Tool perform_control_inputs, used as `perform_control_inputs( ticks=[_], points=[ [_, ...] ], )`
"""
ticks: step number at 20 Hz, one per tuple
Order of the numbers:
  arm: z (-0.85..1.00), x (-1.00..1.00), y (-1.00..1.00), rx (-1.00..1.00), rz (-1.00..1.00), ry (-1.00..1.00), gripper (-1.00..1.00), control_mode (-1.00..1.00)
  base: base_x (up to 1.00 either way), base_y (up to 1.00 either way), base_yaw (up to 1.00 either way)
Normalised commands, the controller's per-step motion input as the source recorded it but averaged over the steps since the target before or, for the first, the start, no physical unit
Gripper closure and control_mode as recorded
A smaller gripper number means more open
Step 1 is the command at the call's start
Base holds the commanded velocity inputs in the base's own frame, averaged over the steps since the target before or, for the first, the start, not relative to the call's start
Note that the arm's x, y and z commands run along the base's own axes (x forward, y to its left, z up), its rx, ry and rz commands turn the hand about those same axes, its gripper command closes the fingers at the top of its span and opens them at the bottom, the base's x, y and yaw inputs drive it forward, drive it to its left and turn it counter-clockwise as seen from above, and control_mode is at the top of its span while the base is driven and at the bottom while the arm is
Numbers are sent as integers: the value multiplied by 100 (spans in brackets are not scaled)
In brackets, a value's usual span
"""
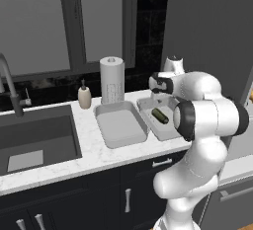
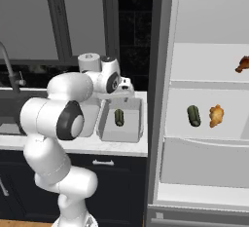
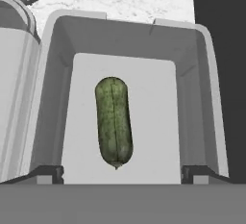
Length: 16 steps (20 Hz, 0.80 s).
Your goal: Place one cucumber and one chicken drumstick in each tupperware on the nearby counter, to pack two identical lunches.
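On the white marble counter (image 1: 99, 151) stand two grey tupperwares side by side. The left tupperware (image 1: 105, 131) holds nothing. A dark green cucumber (image 3: 114, 121) lies loose on the floor of the right tupperware (image 3: 197, 93). My gripper (image 3: 126, 173) hangs just above it, open, its fingertips (image 3: 48, 174) spread wide to either side of the cucumber and touching nothing. In the right base view the fridge stands open: a second cucumber (image 2: 193, 115) and a chicken drumstick (image 2: 216, 116) lie on its middle shelf, and another drumstick (image 2: 242, 64) on the shelf above.
A paper towel roll (image 1: 112, 80) and a soap bottle (image 1: 84, 97) stand behind the tupperwares by the window. A dark sink (image 1: 34, 140) with a faucet (image 1: 12, 91) takes up the counter's left. The fridge's frame (image 2: 156, 99) rises right beside the counter's end.
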Motion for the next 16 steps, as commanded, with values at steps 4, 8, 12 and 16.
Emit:
perform_control_inputs(
  ticks=[4, 8, 12, 16],
  points=[
    [86, -73, 17, 2, 0, -1, -100, -100, 0, 0, 0],
    [42, -93, 47, 0, 0, -6, -100, -100, 0, 0, 0],
    [17, -100, 32, 3, 0, -11, -100, -100, 0, 0, 0],
    [5, -100, 8, 4, 0, -7, -100, -100, 0, 0, 0]
  ],
)
